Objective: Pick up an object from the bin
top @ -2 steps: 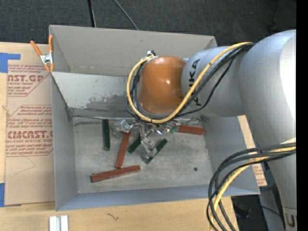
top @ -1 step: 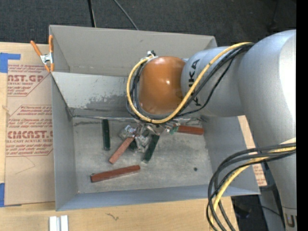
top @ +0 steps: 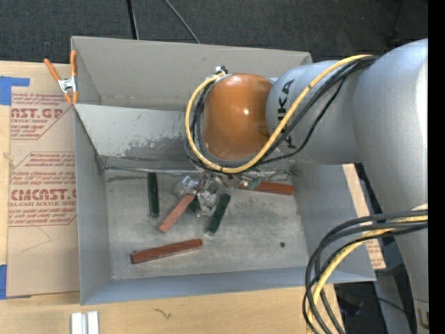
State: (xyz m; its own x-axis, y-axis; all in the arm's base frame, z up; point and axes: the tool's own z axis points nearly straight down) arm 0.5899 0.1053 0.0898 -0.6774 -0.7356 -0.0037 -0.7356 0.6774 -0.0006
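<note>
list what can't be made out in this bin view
1. End effector, camera view: largely covered by the orange cover on the arm; whether it touches a stick is unclear.
2. Red stick, right of the end effector: its left end runs under the arm.
3. Slanted dark green stick and pinkish stick: upper ends lost beneath the end effector.

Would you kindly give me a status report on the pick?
Gripper down in the bin, over the pink stick and a green stick. Hold unconfirmed. Red stick close beside.
</note>
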